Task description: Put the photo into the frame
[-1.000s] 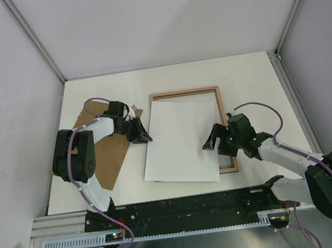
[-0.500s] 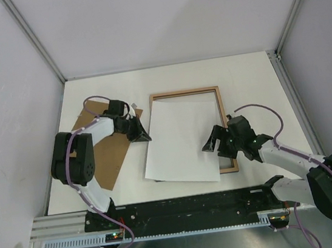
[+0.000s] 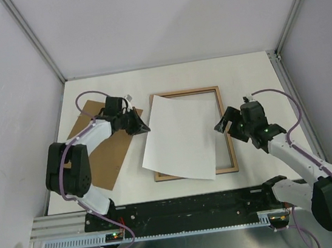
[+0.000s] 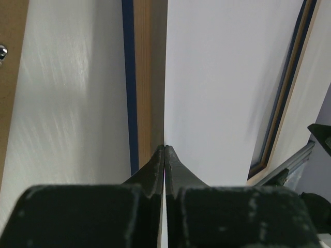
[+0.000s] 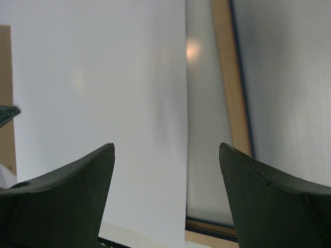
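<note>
- Your left gripper point(image 3: 142, 127) is sitting with its jaws pressed fully together on the left long edge of the photo point(image 3: 180, 137). In the left wrist view that edge is running straight into the seam between the fingertips, so it looks to be pinching the sheet.
- Your right gripper point(image 3: 225, 121) is hanging with its jaws spread wide and gripping nothing, just above the right side of the frame point(image 3: 183, 92).
- The photo is lying white side up on the frame, which is lying wood side up in the middle of the table point(image 3: 246, 83).
- The photo's long axis is running from near to far, like the frame's, but skewed. Its near corners are spilling past the frame's left and near rails, while its far-right corner is sitting inside the opening.
- From the open right pincer the photo is lying just to the left, with its right edge close below.
- The left arm is already on the sheet, so I'm judging the squaring-up turn is its job.
- The cardboard board point(image 3: 98, 163) is lying left of the frame, under your left arm.
</note>
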`<action>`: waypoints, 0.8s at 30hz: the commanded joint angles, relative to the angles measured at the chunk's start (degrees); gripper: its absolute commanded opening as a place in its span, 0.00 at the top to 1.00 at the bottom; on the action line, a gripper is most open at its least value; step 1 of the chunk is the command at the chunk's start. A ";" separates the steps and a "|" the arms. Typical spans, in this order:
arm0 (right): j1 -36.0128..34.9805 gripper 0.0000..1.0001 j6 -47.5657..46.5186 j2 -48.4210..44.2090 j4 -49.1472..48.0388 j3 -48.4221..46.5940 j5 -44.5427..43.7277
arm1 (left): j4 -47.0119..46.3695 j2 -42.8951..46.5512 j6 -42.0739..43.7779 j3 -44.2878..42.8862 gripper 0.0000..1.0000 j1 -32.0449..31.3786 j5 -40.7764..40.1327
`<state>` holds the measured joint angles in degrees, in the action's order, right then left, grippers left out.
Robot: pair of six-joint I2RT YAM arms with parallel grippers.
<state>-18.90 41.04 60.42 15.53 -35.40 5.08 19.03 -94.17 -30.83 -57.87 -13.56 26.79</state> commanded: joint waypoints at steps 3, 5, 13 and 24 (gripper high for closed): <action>4.08 0.14 -3.05 0.98 1.83 -1.54 -2.54 | -8.83 3.56 -5.73 3.12 1.00 -2.48 -5.13; 5.06 0.14 -3.35 1.40 1.75 -1.59 -2.49 | -10.72 3.95 -7.38 4.19 1.00 -3.41 -6.65; 6.55 0.14 -3.83 3.08 0.82 -1.57 -1.54 | -18.03 8.40 -12.65 10.23 1.00 -7.11 -14.41; 6.94 0.14 -3.36 6.80 -1.74 -1.56 -0.74 | -25.34 17.96 -16.60 19.58 1.00 -8.29 -24.29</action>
<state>-12.38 37.87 66.19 16.64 -35.40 4.05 -0.73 -79.57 -45.25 -40.45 -21.21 7.70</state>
